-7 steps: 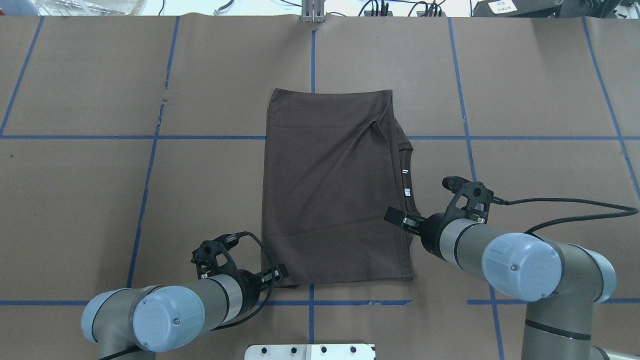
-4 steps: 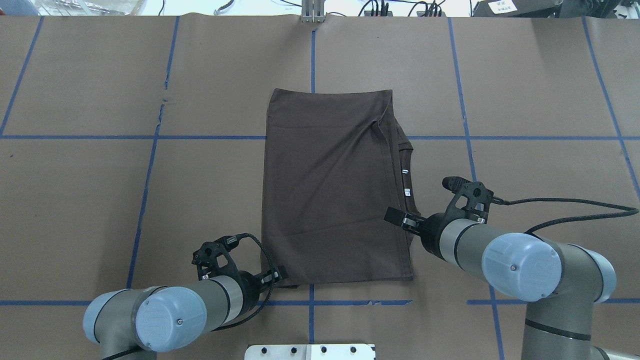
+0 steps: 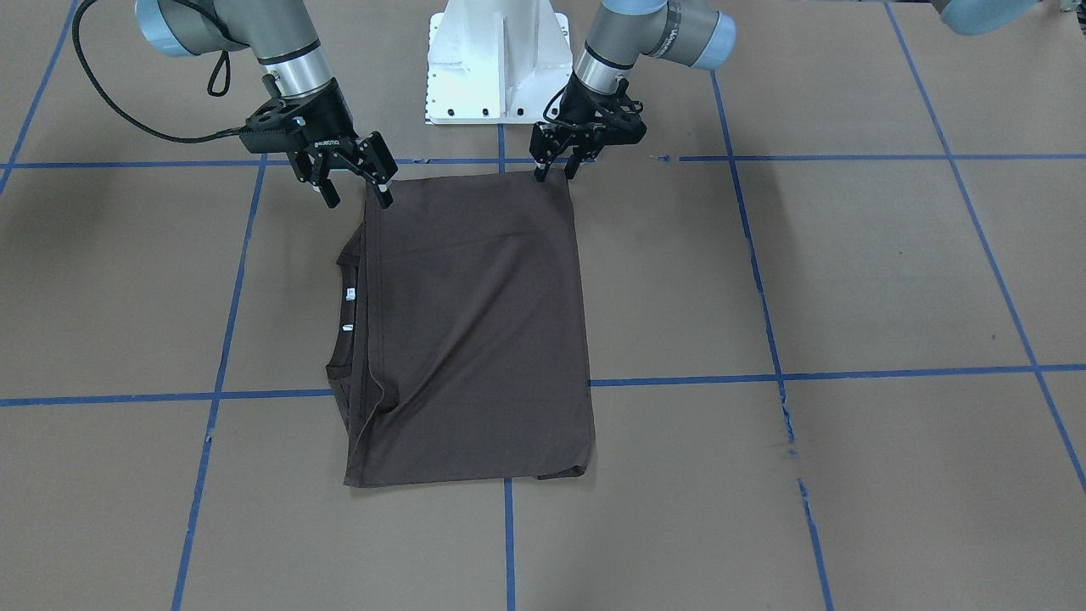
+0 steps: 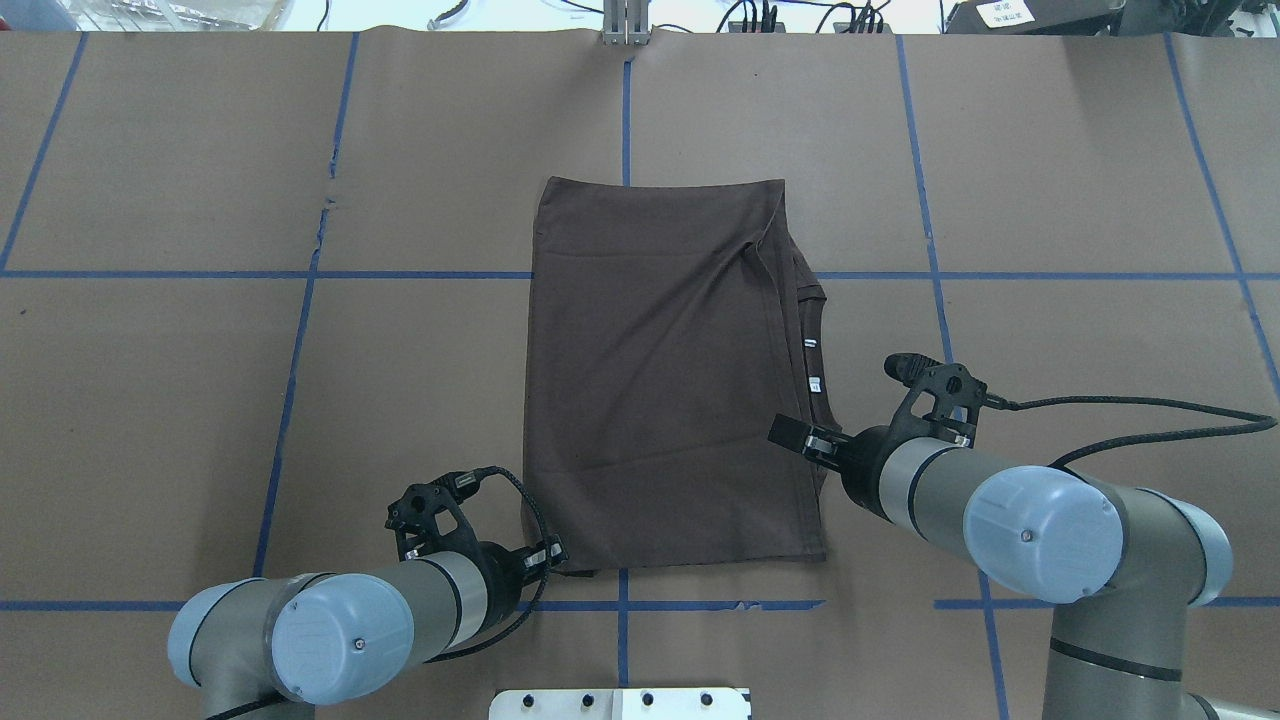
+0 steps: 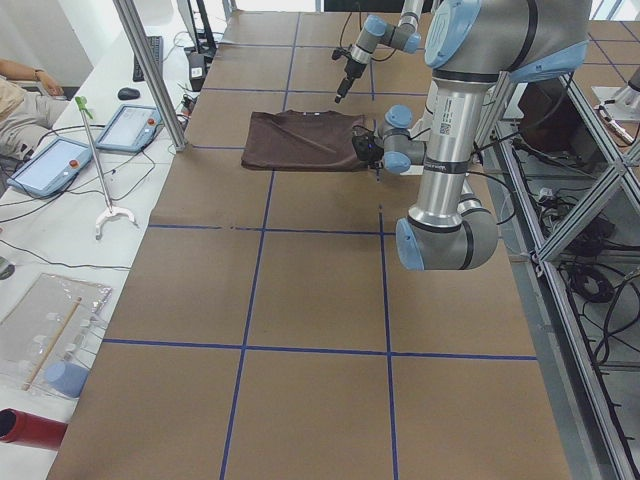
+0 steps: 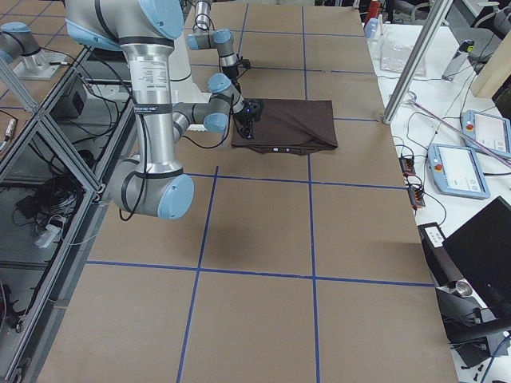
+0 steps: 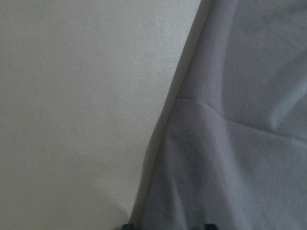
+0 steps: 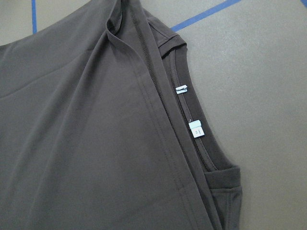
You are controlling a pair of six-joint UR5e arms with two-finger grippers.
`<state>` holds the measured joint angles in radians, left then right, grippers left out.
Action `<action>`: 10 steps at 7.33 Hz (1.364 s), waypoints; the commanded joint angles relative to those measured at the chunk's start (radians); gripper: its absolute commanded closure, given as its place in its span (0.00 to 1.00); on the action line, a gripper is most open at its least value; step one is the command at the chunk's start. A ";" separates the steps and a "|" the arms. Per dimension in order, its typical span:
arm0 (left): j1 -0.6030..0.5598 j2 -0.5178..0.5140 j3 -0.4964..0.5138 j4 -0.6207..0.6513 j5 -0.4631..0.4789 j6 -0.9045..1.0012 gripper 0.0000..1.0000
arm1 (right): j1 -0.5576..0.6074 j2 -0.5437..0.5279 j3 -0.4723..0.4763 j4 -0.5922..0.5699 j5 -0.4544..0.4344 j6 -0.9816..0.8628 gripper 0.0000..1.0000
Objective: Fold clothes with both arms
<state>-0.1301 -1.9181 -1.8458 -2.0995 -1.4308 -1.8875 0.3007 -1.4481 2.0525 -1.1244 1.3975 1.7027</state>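
The dark brown-grey T-shirt [image 4: 660, 370] lies folded into a flat rectangle at the table's middle, also in the front view [image 3: 475, 322]. Its collar and white neck tags [image 8: 196, 128] stick out along the edge on my right. My left gripper [image 3: 556, 174] is low at the shirt's near left corner [image 4: 552, 553]. Its fingertips show apart in the left wrist view [image 7: 168, 226], with cloth [image 7: 240, 120] between them. My right gripper [image 3: 358, 197] is open and empty, held above the near right corner [image 4: 795, 435].
The table is covered in brown paper with a blue tape grid [image 4: 300, 330]. The white pedestal base [image 3: 496, 59] stands at the near edge between the arms. Operator tablets [image 5: 125, 125] and a metal pole [image 5: 150, 70] stand past the far edge.
My left gripper has closed slightly at the shirt's near left corner. The right arm and the shirt have not moved.
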 commanded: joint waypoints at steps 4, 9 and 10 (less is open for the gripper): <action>-0.005 0.001 -0.009 0.003 0.004 0.001 1.00 | -0.113 0.079 0.000 -0.116 -0.109 0.183 0.27; -0.005 0.001 -0.012 0.003 0.004 -0.001 1.00 | -0.195 0.156 0.000 -0.424 -0.186 0.439 0.24; -0.006 0.001 -0.012 0.003 0.004 -0.001 1.00 | -0.202 0.159 -0.005 -0.431 -0.184 0.480 0.25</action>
<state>-0.1353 -1.9177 -1.8575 -2.0969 -1.4266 -1.8878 0.1065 -1.2957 2.0494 -1.5280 1.2134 2.1151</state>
